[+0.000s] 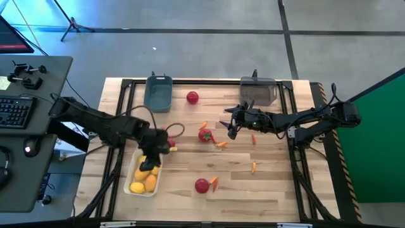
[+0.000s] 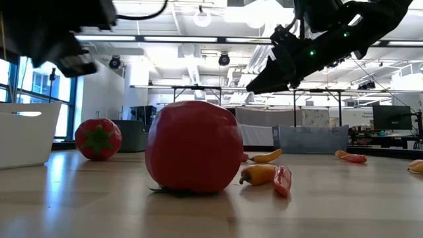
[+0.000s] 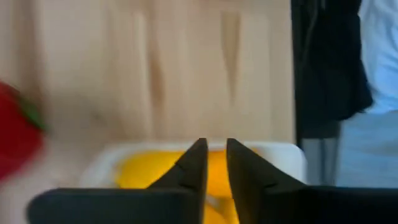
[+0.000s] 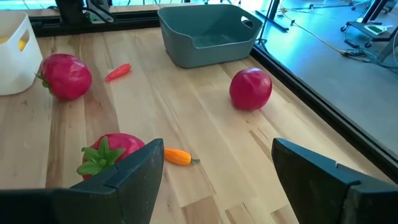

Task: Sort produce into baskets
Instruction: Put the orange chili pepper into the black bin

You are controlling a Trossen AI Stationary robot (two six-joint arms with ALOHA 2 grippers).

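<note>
Red tomatoes with green tops; yellow lemons in white tray; blue-grey bin; pale wood table; orange peppers.

arms: black, jointed | fingers: dark, flat wedges

The desk is a light wooden slab with a black frame along its edges. A white tray holding yellow lemons sits directly beneath the left pincer. A blue-grey bin stands beyond that pincer at the far edge, and a smoky grey bin stands just behind the right pincer. Four red tomatoes lie loose: one between the two pincers, one farther back, one near the front edge, one beside the left pincer. Small orange peppers lie scattered around the right pincer.
</note>
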